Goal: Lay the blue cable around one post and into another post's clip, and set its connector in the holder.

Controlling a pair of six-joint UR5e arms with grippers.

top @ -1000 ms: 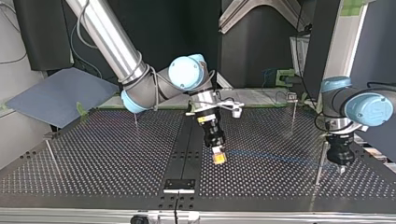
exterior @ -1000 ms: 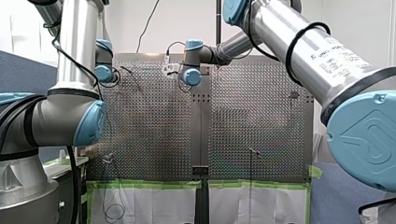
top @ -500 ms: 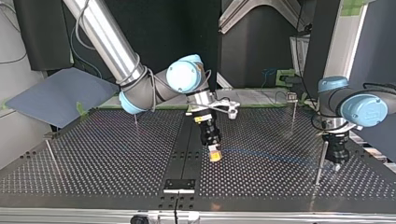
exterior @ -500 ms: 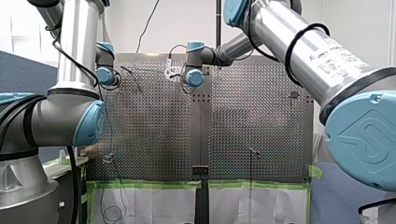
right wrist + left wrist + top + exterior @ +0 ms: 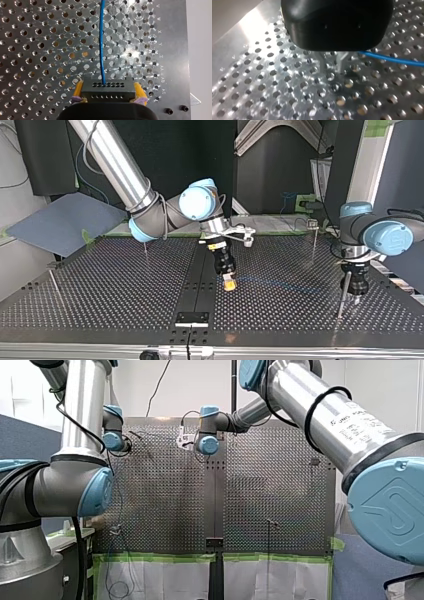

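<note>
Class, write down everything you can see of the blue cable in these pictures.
The blue cable is thin, smooth and evenly blue, like plastic-sheathed wire. It leaves the middle of a black connector with rows of small holes, clamped between my right gripper's yellow pads, and runs nearly straight over the perforated table. In the top view it stretches towards my left gripper, where its end is hidden.

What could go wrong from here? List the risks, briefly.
1. The blue cable runs straight from the connector held in my right end effector toward my left end effector. More pull could drag the connector out of the yellow pads.
2. In the top view my left end effector sits right beside a thin post. A sideways move could knock the post or snag the cable.
</note>
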